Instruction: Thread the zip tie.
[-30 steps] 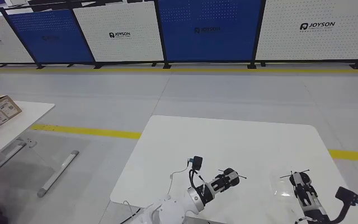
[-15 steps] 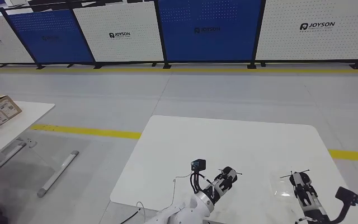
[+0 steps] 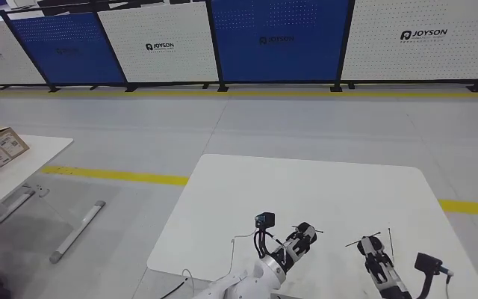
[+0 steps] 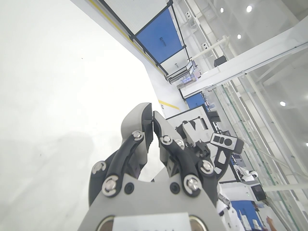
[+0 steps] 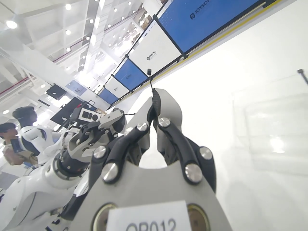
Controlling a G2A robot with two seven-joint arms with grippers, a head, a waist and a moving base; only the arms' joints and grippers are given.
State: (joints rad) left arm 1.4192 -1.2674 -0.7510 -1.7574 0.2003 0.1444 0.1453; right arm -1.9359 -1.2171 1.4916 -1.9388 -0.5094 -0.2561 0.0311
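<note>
Zip tie (image 5: 150,80) sat pinched in the closed jaws of the right gripper (image 5: 154,92), lower right of the top frame, its head poking clear, likely so a tail could be fed in. Left gripper (image 4: 152,114), lower centre, was clamped shut; on what, I couldn't tell. White table (image 3: 299,187); blue and white panels (image 3: 280,41) behind.

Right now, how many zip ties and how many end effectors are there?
Zip ties: 3 (one in the left end effector, one in the right end effector, one lying loose)
End effectors: 2
Total: 5
</note>
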